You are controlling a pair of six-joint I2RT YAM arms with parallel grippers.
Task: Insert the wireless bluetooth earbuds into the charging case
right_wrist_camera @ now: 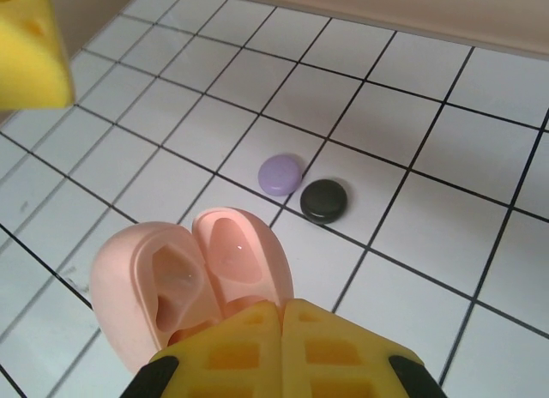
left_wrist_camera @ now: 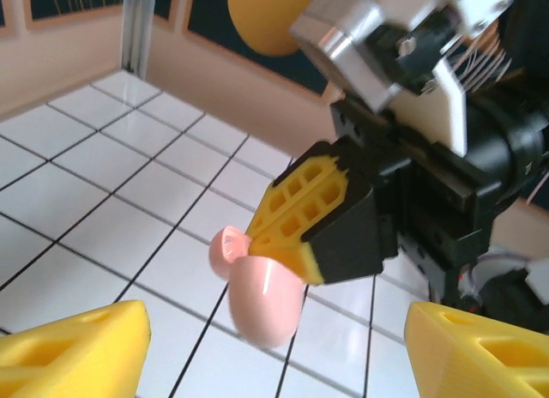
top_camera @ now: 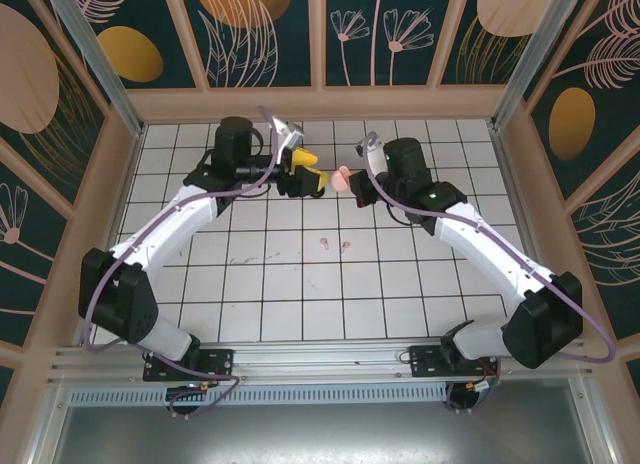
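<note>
Found right claw (right_wrist_camera: pixel 283 329) clamped tight on the pale pink charging case (right_wrist_camera: pixel 193 278), held up off the white tiled desk (top_camera: pixel 300 294). Noted the case lid swung open, both halves facing the right wrist camera, moulded wells visible in one half; cannot tell whether either well is filled. Seen from the left wrist view as a rounded pink shell pinched at its edge between yellow-and-black fingers (left_wrist_camera: pixel 313 205).

Found left claw (left_wrist_camera: pixel 274 368) spread wide, nothing in its grasp, hovering just beside the case and facing it. Confirmed from above: both claws nose to nose over the far middle of the desk, case between them.

Located two pale pink earbuds (top_camera: pixel 324 244) lying loose on the desk, side by side but not touching, nearer the arm bases than the claws, outside the case. The stems point toward the arm bases.

Logged a lilac oval item (right_wrist_camera: pixel 280 173) and a black oval item (right_wrist_camera: pixel 323 200) resting on the desk just beside each other, beyond the held case.

Checked for brand marks and writing: nothing readable.
</note>
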